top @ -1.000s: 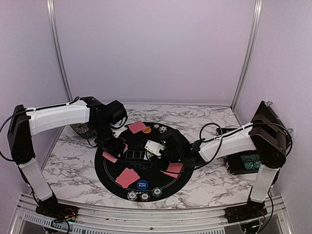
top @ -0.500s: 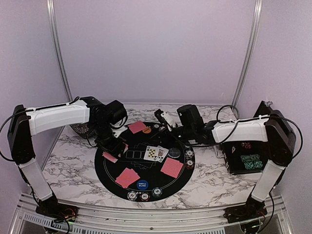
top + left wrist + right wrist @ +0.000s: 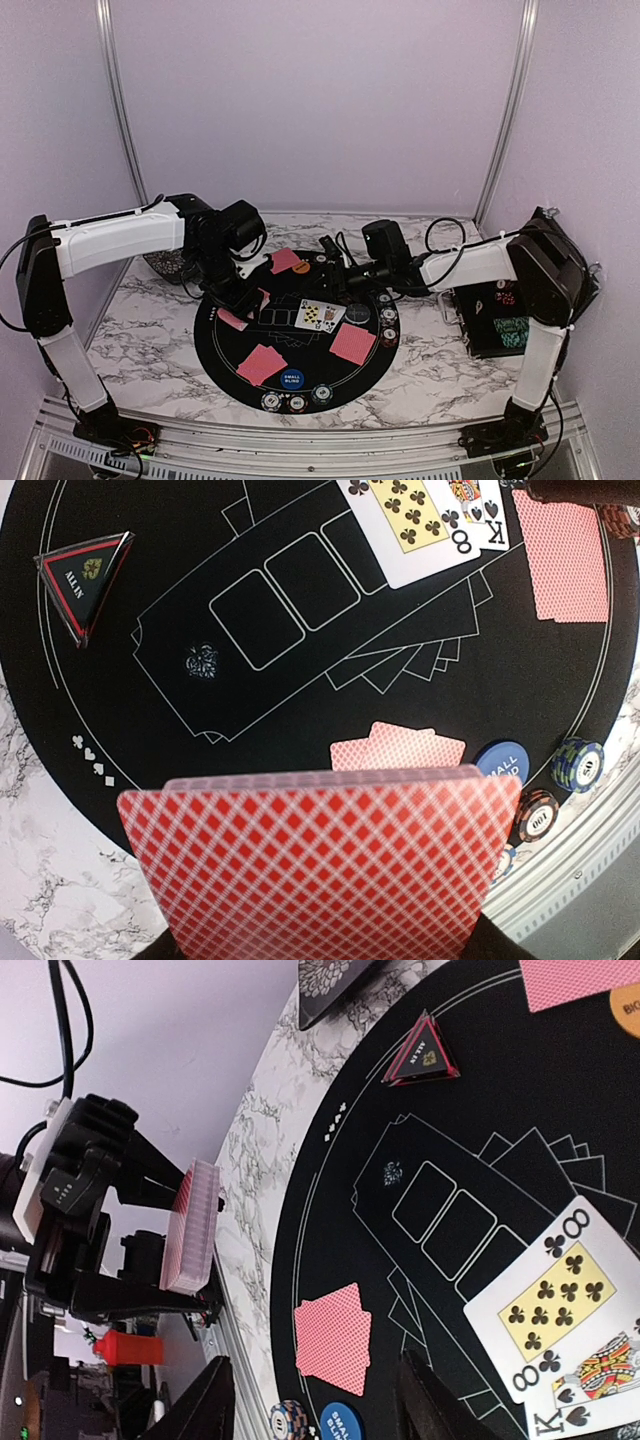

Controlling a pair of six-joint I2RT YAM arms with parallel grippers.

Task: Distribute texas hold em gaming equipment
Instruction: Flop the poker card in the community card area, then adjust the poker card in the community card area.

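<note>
My left gripper (image 3: 236,292) is shut on a deck of red-backed cards (image 3: 320,865) and holds it above the mat's left edge; the deck also shows in the right wrist view (image 3: 190,1228). My right gripper (image 3: 333,266) is open and empty over the far part of the mat, its dark fingers (image 3: 205,1400) spread wide. Two face-up cards (image 3: 320,315), an eight of clubs (image 3: 415,525) and a king, lie at the mat's centre. Red-backed pairs lie near-left (image 3: 262,363), near-right (image 3: 352,343) and far (image 3: 284,261). The black triangular marker (image 3: 85,575) lies on the mat's left side.
The round black mat (image 3: 225,350) carries a blue button (image 3: 292,378), an orange button (image 3: 300,268), a dark-grey button (image 3: 358,313), chips at the front edge (image 3: 297,403) and chips on the right (image 3: 388,320). A black chip case (image 3: 505,325) stands to the right.
My right gripper held a card over the mat's centre, left two cards face up there, pulled back, and now reaches over the far side. The left gripper has shifted slightly right with the deck.
</note>
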